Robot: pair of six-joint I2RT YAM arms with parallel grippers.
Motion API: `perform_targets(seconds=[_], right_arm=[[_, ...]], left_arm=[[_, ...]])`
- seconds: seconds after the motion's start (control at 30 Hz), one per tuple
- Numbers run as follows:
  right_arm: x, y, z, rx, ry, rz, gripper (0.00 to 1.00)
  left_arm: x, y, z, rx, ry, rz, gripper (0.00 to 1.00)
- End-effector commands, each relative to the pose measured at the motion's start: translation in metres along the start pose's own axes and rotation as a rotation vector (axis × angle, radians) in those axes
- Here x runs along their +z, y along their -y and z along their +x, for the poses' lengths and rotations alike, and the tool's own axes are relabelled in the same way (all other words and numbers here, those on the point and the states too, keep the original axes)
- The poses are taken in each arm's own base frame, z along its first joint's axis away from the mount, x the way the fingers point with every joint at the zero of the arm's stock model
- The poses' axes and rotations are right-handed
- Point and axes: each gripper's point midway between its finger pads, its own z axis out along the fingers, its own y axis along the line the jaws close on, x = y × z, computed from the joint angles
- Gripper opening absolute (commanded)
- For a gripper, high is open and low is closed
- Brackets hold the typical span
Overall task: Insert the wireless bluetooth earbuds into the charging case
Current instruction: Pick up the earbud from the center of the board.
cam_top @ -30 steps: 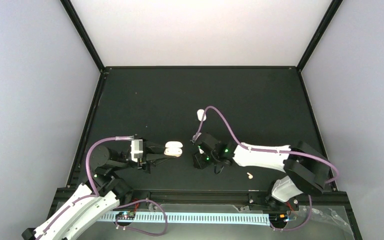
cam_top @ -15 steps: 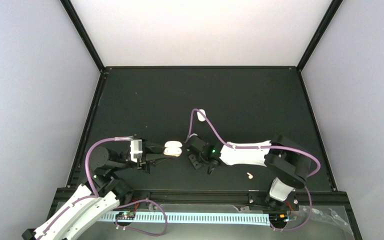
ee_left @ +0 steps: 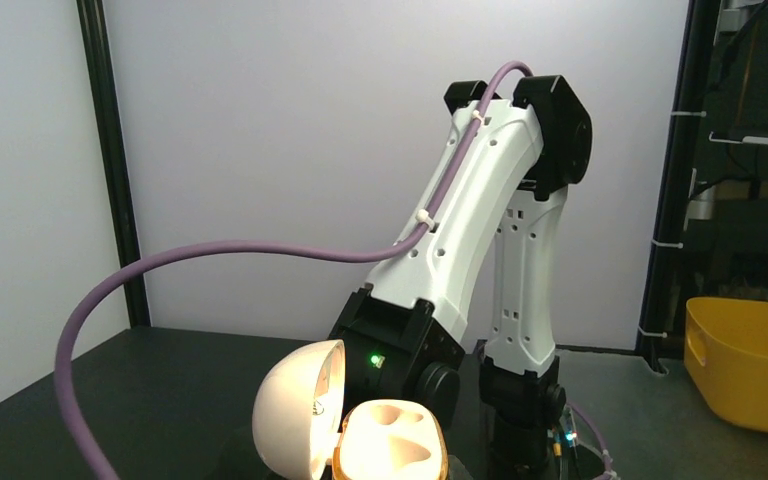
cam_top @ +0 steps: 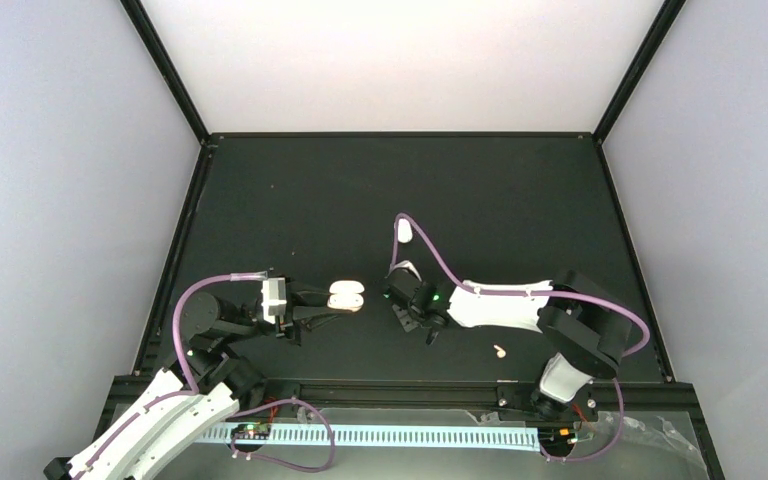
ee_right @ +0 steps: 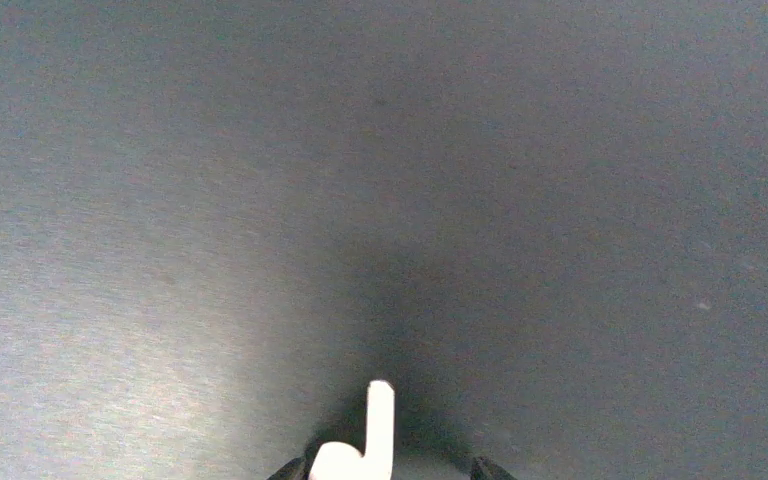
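Black matte table (cam_top: 360, 200), enclosed by pale walls (cam_top: 60, 200) and a black frame; positions are given from the charging case (cam_top: 346, 297). Item one, charging case: glossy white, lid hinged open to one side, both moulded wells in the base showing no earbud in the left wrist view. It is clamped at its left end by the left gripper (cam_top: 330, 303), whose jaws are together on it. Item two, right gripper (ee_right: 387, 468): just right of the case in the overhead view and apart from it. Its two dark fingertips barely enter the wrist view and stand wider apart than the earbud (ee_right: 380, 420) between them. Item three, that earbud: cream-white, stem pointing away from the camera, head beside one fingertip. The frame edge cuts off the contact, so whether it is gripped cannot be told. Item four, white rounded piece: too big for an earbud (cam_top: 404, 230), on the table beyond the case and to its right, near a loop of the purple cable (cam_top: 440, 265); detail too small to read. Item five, second earbud, small and peach-tan: well to the right of the case and nearer the arm bases, lying loose. Item six, right arm (ee_left: 480, 220): white housing directly behind the case in the left wrist view, blocking the far wall. Item seven, yellow bin (ee_left: 750, 365): off the table, far right of the case.
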Motion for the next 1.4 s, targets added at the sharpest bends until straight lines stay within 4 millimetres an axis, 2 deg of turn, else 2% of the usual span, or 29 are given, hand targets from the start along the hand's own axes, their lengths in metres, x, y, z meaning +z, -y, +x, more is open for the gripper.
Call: perform_targets(seconds=[0.0,0.17,0.3,0.37,0.6,0.7,0.8,1.03,1.37], right_arm=[[-0.006,0.029,0.005,0.032,-0.003,0.069,0.42],[-0.012,0.044,0.005,0.070,0.007,0.072,0.43],[-0.019,0.044,0.004,0.108,0.022,0.025,0.51],[-0.024,0.040,0.002,0.138,0.037,-0.018,0.51],[-0.029,0.001,-0.004,0.240,0.028,-0.248,0.39],[-0.024,-0.007,-0.004,0.257,0.017,-0.283,0.35],[-0.015,-0.002,-0.001,0.273,-0.003,-0.266,0.35],[0.000,0.023,0.007,0.325,-0.026,-0.214,0.36],[0.010,0.033,-0.009,0.317,-0.009,-0.207,0.36]], left_arm=[[-0.002,0.003,-0.009,0.030,0.020,-0.001,0.02],[-0.002,0.003,-0.008,0.029,0.020,0.001,0.01],[-0.002,0.003,-0.008,0.028,0.017,0.002,0.01],[-0.002,0.003,-0.008,0.029,0.018,0.003,0.01],[-0.002,0.004,-0.009,0.028,0.019,0.007,0.02],[-0.002,0.005,-0.009,0.027,0.021,0.007,0.02],[-0.003,0.005,-0.009,0.027,0.021,0.008,0.02],[-0.003,0.005,-0.009,0.027,0.022,0.007,0.02],[-0.002,0.003,-0.008,0.024,0.016,0.003,0.02]])
